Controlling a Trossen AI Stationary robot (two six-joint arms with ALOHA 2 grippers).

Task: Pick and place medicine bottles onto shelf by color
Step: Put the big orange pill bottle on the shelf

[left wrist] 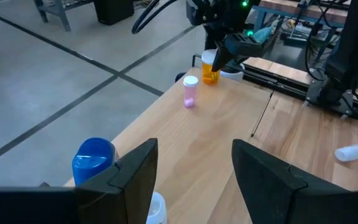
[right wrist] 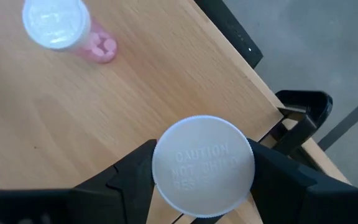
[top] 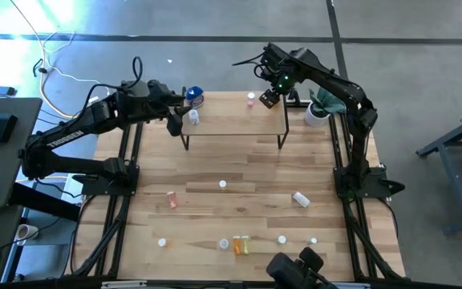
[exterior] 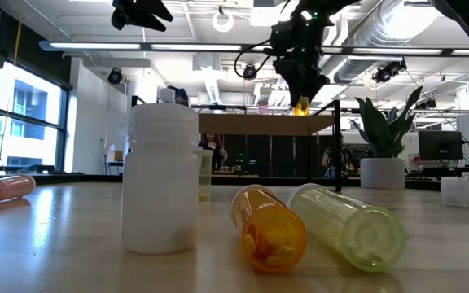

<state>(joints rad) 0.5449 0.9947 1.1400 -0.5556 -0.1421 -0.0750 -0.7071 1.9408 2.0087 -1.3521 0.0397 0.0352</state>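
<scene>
The wooden shelf (top: 231,120) stands at the table's far side. On it stand a blue-topped bottle (top: 193,96), a small white bottle (top: 192,117) and a pink bottle (top: 251,98). My left gripper (top: 175,122) is open over the shelf's left end. The white bottle (left wrist: 157,210) shows low between its fingers, the blue-topped bottle (left wrist: 94,159) beside them. My right gripper (top: 269,96) is shut on an orange bottle (left wrist: 210,68) with a white cap at the shelf's far right corner, beside the pink bottle (right wrist: 64,25). My right gripper pinches the orange bottle just under its white cap (right wrist: 202,165), one finger on each side. The fingers point down from above. The bottle (exterior: 301,106) is upright at the shelf top; I cannot tell whether its base touches the board.
A potted plant (top: 319,108) stands right of the shelf. Loose bottles lie on the near half of the table: a pink one (top: 172,199), a white one (top: 300,198), an orange one (top: 241,243) and several small white ones (top: 281,238).
</scene>
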